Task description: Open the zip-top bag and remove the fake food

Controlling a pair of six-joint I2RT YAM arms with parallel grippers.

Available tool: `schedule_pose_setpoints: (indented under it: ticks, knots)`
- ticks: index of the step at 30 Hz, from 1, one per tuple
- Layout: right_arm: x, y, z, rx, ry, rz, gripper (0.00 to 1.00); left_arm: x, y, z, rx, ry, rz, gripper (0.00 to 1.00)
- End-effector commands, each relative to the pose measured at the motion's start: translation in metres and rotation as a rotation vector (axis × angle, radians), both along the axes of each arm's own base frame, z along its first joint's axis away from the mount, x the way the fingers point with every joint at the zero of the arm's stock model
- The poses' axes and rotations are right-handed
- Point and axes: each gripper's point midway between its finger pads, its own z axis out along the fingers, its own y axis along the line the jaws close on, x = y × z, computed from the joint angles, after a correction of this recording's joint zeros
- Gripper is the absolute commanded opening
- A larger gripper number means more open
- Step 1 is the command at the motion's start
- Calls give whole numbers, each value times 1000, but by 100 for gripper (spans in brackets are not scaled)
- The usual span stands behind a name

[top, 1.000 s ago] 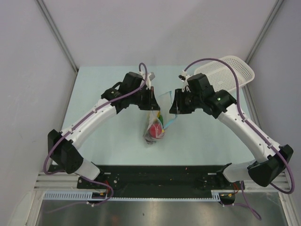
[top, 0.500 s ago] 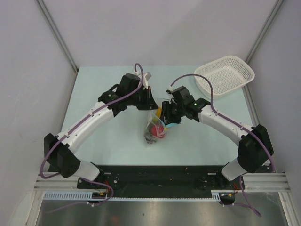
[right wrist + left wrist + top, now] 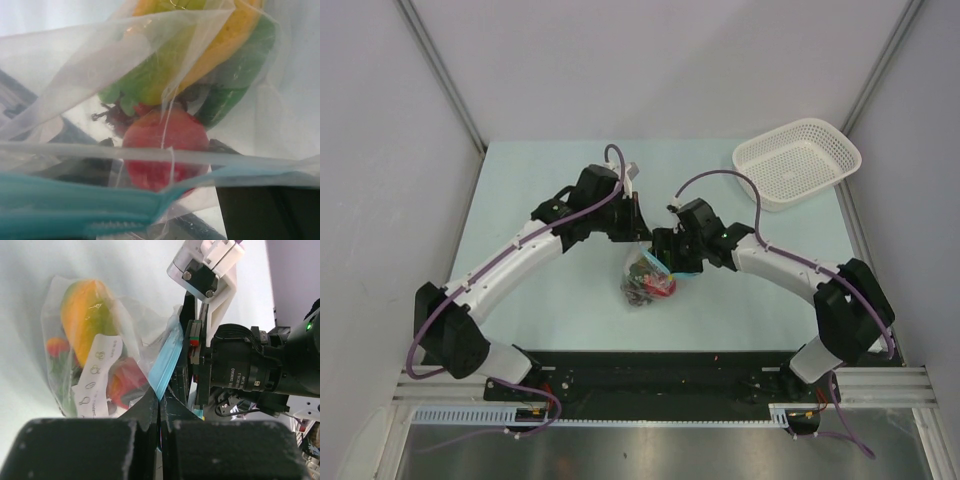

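"Where was the zip-top bag [image 3: 645, 278]?"

"Mid-bench [image 3: 540, 300], fake food [image 3: 165, 145] inside, its blue zip edge [image 3: 167, 357] raised between the grippers."

"Grips?"

"Left gripper [image 3: 160, 395] was pinched tight on that edge. Right gripper [image 3: 665, 250] crowded the bag's mouth; its jaws were wide open."

"Room?"

"Open bench nearside and left. Basket [image 3: 767, 190] well apart, far right."

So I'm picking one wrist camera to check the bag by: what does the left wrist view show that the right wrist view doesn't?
Only the left wrist view: the white label on the zip-top bag, the left end effector shut on the blue zip strip, and the right arm close beside that strip. Only the right wrist view: a close look through the plastic at the red apple, below the mango in that picture. Both: the bag, zip strip, mango and something red inside.
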Motion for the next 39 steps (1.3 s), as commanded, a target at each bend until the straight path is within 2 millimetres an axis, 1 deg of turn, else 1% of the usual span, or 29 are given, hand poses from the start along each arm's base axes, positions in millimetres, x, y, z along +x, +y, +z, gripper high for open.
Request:
schedule_pose_setpoints:
  ticks: [1,2,4,5,6,8,9,10,11,12,13,15,16,17,21,24,25,27,28,29,31,32,33,34,35,36,37,38,39]
  knots:
    - [-15,-2,-39,-98,0,62,83,6,-8,16,-60,-63,-7,0]
    - [-22,-4,-49,-117,11,71,83,5,-8,15,-60,-62,-11,0]
    - [-21,-5,-60,-135,13,67,83,3,-6,9,-50,-52,-11,0]
    - [-20,-5,-61,-141,8,69,82,2,-6,8,-49,-54,-12,0]
    - [-18,-8,-60,-161,5,63,79,2,-5,6,-43,-53,-10,0]
    - [-13,-9,-48,-167,-35,68,73,1,-2,5,-31,-55,-6,0]
    - [-10,-8,-36,-160,-51,71,60,1,-1,4,-25,-53,-8,0]
    - [-8,-7,-19,-133,-80,71,51,1,1,2,-16,-58,-2,0]
    - [-6,-7,-7,-114,-91,65,44,1,2,1,-10,-57,1,0]
    - [-5,-6,7,-83,-100,67,33,0,3,1,-9,-60,1,0]
    - [-4,-6,26,-48,-132,63,30,0,4,-2,-5,-57,3,0]
    - [-5,-9,45,-33,-160,54,23,0,4,-4,-5,-53,3,0]
    - [-1,-8,68,-2,-201,46,22,0,4,-4,-4,-56,3,0]
    - [0,-9,77,5,-216,35,20,0,4,-4,-3,-54,5,0]
    - [12,-16,123,70,-291,-16,19,0,4,-3,-7,-59,4,0]
    - [27,-32,156,123,-347,-93,19,0,5,-3,-3,-62,9,0]
    - [41,-49,165,131,-363,-157,19,0,6,-5,0,-63,10,0]
    - [58,-71,185,146,-420,-240,20,-2,7,-4,-5,-65,9,0]
    - [70,-85,188,140,-439,-287,20,-3,7,-8,0,-59,7,0]
    - [89,-113,192,124,-455,-378,21,-4,7,-8,-4,-56,3,0]
    - [117,-141,189,112,-459,-473,21,-8,7,-12,-8,-45,-4,0]
    - [137,-169,194,100,-490,-559,22,-10,8,-13,-8,-41,-9,0]
    - [153,-180,179,70,-466,-599,22,-12,8,-15,-9,-33,-14,0]
    - [164,-194,173,51,-460,-643,22,-13,7,-15,-16,-36,-21,0]
    - [182,-221,167,25,-470,-716,22,-14,5,-15,-23,-36,-32,0]
    - [197,-231,151,0,-449,-735,22,-18,2,-13,-34,-38,-62,0]
    - [209,-242,141,-31,-451,-763,22,-19,1,-12,-39,-42,-76,0]
    - [222,-261,136,-62,-465,-792,22,-20,-1,-11,-42,-48,-88,0]
    - [234,-271,138,-72,-483,-811,22,-21,-2,-10,-43,-56,-111,0]
